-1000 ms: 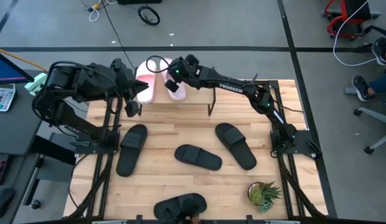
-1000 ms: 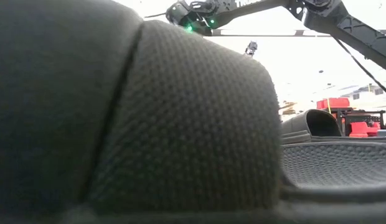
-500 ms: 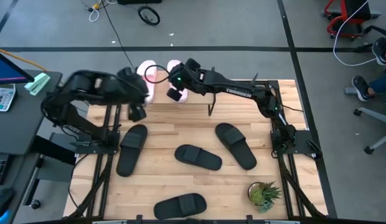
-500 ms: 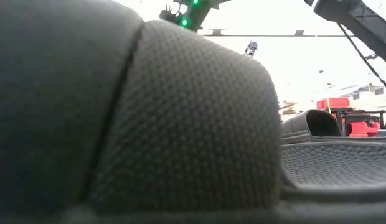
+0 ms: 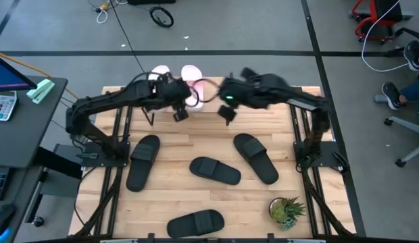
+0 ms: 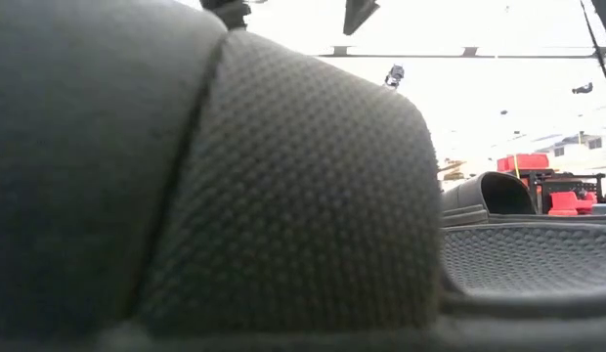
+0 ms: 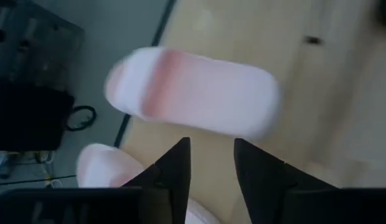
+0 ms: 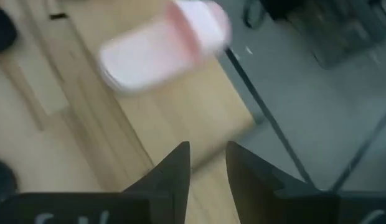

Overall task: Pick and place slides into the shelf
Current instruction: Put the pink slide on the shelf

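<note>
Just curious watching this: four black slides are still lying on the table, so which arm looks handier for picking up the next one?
Probably the right. Its tool hangs empty, by the shelf, short of the black slide on its side. The left tool, also empty, hovers near the pink slides on the shelf.

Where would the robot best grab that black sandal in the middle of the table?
Probably the black sandal's wide strap, coming straight down from above: it lies flat, sole down, so the raised strap is the one part an end effector's two fingers could close across.

Bare tabletop btwn shelf & black slides; both arms crowd shelf.
</note>
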`<state>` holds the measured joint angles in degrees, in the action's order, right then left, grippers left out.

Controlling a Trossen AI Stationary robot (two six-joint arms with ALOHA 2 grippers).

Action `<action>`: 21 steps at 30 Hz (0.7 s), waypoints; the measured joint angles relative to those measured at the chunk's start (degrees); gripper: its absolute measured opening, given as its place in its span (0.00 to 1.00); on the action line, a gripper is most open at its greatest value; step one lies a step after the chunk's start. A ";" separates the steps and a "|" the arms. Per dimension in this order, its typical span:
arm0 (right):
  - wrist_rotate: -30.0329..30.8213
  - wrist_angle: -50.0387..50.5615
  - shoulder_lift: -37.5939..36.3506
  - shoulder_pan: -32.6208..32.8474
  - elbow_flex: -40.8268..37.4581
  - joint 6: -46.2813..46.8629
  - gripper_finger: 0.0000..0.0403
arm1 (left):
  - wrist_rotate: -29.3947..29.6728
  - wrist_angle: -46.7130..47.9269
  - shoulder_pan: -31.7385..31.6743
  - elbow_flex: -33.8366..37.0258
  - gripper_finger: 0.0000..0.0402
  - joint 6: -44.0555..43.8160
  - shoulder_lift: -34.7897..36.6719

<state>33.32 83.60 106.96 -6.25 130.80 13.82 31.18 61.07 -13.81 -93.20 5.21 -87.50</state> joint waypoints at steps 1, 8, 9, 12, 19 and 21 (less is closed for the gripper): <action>1.20 2.05 -1.46 0.69 -0.04 2.57 0.27 | -0.10 -2.23 -1.54 0.82 0.32 0.87 0.01; 9.74 6.24 -10.76 6.00 -0.17 11.37 0.27 | -15.96 -14.29 -12.45 4.57 0.30 6.51 -0.20; 10.69 6.25 -11.66 6.66 -0.17 11.80 0.27 | -16.62 -15.63 -13.31 4.76 0.29 7.51 -0.53; 13.02 6.31 -13.34 8.55 -0.17 11.94 0.27 | -16.71 -17.17 -15.68 4.82 0.28 10.53 -1.89; 16.28 6.37 -13.24 10.58 -0.20 11.63 0.27 | -16.58 -18.04 -18.82 4.82 0.29 15.13 -7.09; 16.27 6.38 -12.60 10.55 -0.20 11.12 0.27 | -15.85 -19.21 -18.90 4.82 0.29 16.58 -8.72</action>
<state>49.59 89.98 94.35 4.30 130.61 24.95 15.32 41.86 -32.71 -88.38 21.79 -96.21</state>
